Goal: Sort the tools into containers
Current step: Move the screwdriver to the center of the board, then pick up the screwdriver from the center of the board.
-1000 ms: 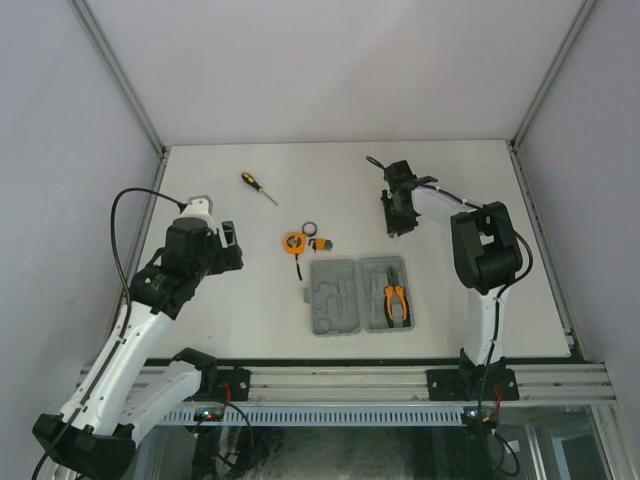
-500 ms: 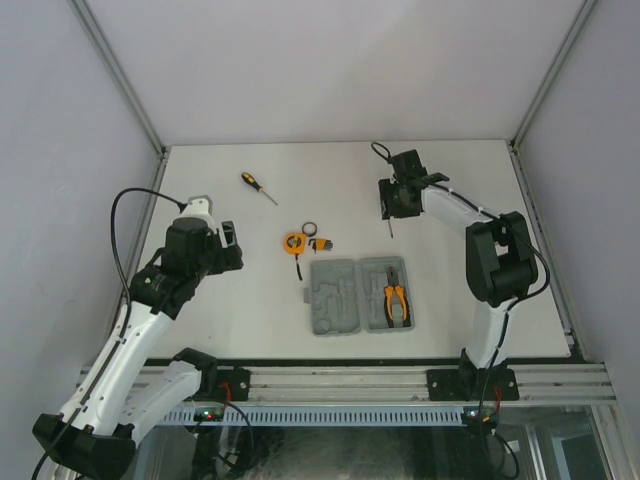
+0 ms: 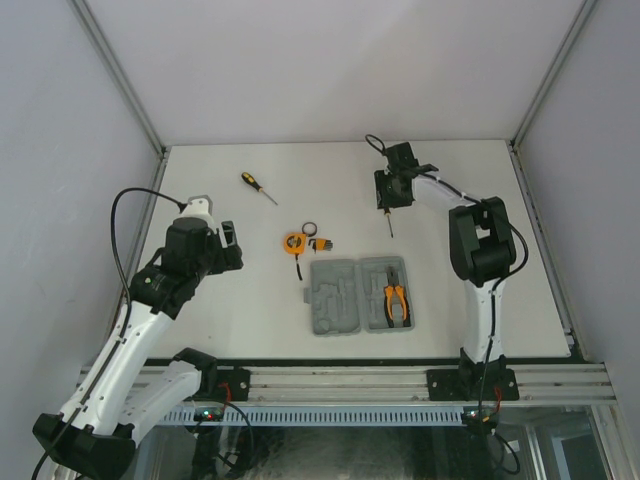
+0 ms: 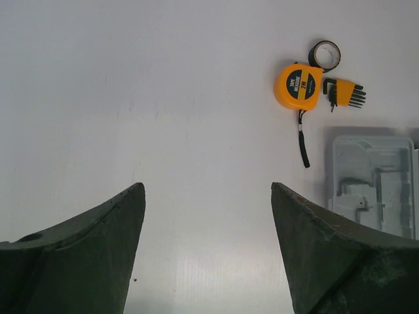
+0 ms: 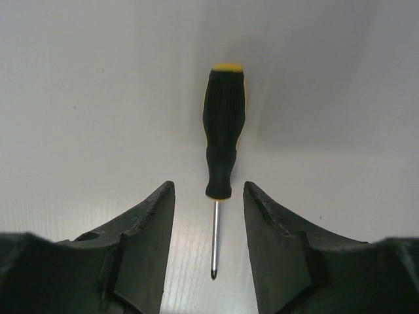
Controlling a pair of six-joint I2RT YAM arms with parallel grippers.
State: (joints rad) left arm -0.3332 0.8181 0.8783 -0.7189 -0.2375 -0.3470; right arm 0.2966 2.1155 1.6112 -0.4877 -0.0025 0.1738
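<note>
1. The right tool (image 5: 208, 190) stands at the far right of the bench (image 3: 460, 200), jaws parted and gripping nothing. 1 screwdriver (image 5: 224, 131) lies flat between them, touching neither jaw, and the jaws bracket the junction of handle and thin shaft.

2. The left tool (image 4: 206, 190) hangs open and empty over the left of the bench. We expect no hazard from it.

3. The case (image 3: 318, 325) lies open at the near centre, well apart from the right tool. The pliers (image 3: 396, 303) sit in its right half. The tape measure (image 3: 293, 242), the black ring (image 3: 311, 230) and the hex key set (image 3: 323, 243) lie just beyond its far edge. A 2nd screwdriver (image 3: 257, 186) lies at the far left.

4. Hazards, in our judgement:
- If the jaws close on the shaft, the heavier handle may swing down or the shaft may slip through.
- The round handle may roll if 1 jaw touches it first, and the closing jaws would then miss.
- If the right tool sits too high, the jaws may pinch only the top of the screwdriver and squeeze it out.
- A loose grip may drop the screwdriver on the way to the case.
- The recesses are moulded, so a misaligned screwdriver would rest on a ridge.
</note>
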